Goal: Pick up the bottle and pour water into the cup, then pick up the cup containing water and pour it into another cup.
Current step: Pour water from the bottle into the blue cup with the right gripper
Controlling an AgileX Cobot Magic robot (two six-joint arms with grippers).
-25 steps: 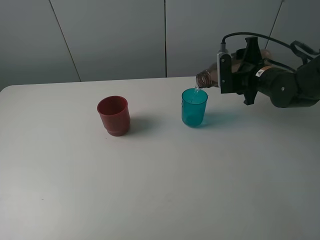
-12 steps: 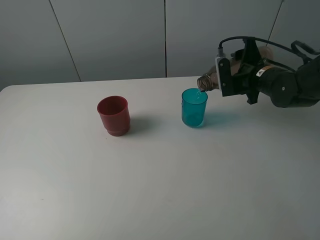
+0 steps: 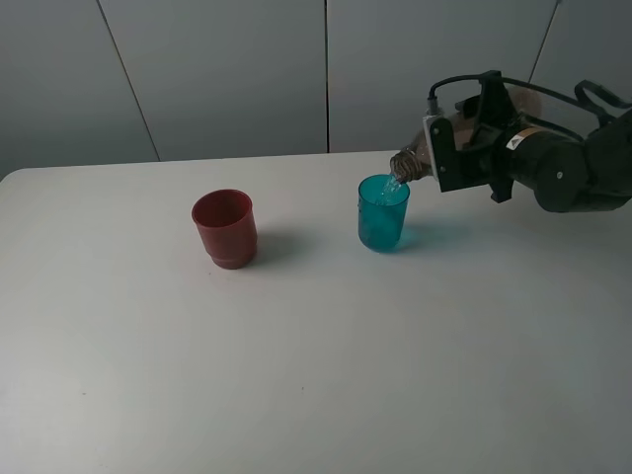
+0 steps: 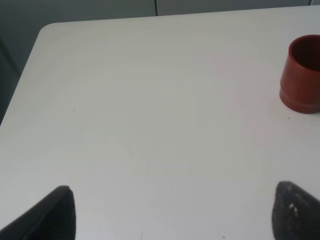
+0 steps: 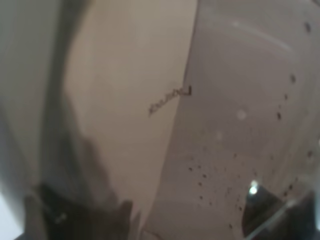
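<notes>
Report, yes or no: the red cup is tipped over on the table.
No, the red cup stands upright on the table with its mouth facing up, apart from the teal cup.

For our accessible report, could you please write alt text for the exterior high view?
The right claw holds the bottle tipped, pouring into the teal cup just below its mouth. The red cup stands apart on the white table.

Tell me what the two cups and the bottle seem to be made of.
Teal cup: likely translucent plastic, glossy; light tints its shadow. Red cup: opaque plastic, probably, with a dull even sheen. Bottle: smoky see-through plastic, seemingly; droplets show through its wall.
</notes>
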